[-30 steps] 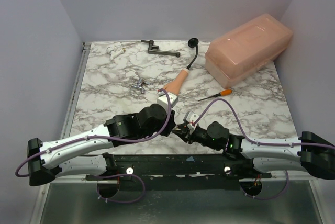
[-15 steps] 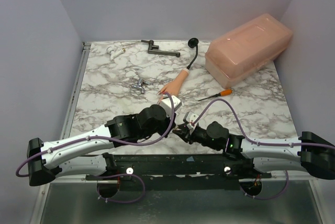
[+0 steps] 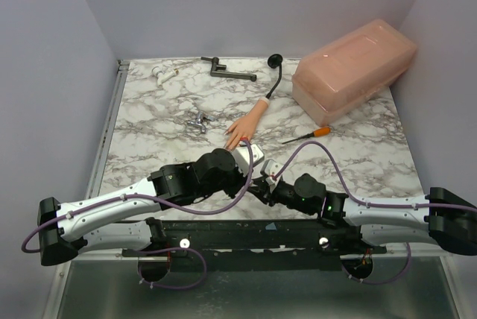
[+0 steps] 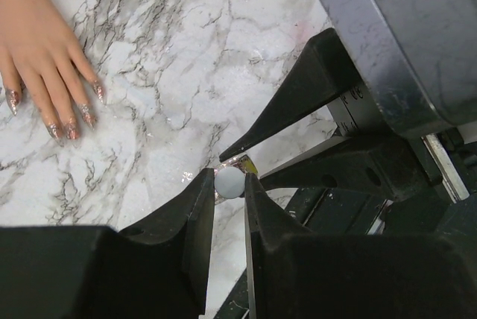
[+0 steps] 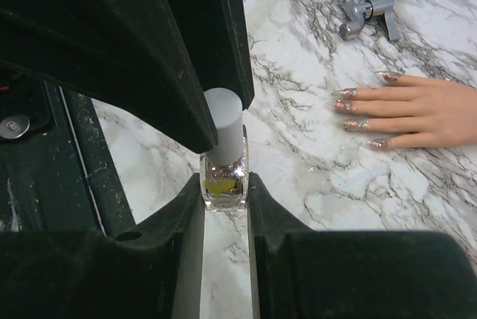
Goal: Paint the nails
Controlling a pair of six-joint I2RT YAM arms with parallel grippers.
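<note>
Nails (image 4: 71, 130), glittery pink-red at the tips, sit on the mannequin (image 3: 250, 120), which lies flat on the bench (image 3: 149, 110) with its fingers pointing back toward the arms, at about 12 o'clock from the two hands and apart from them. The right hand (image 5: 223, 185) is closed on the glass body of a small polish bottle (image 5: 223, 188), one finger on each flat side. The left hand (image 4: 229, 182) is pinched shut on the white cap (image 5: 223, 121) from above, so the two hands meet over the near edge of the bench. The step in hand looks like screwing the cap back on. To do it well, the right hand should hold the bottle upright and firm while the left turns about the cap's own axis, not sideways, since the grip on the round cap is narrow and could slip. The cap should stay down on the neck and be turned until tight, the left hand opening and gripping again between turns. The box (image 3: 354, 65) at 2 o'clock is well out of the way.
</note>
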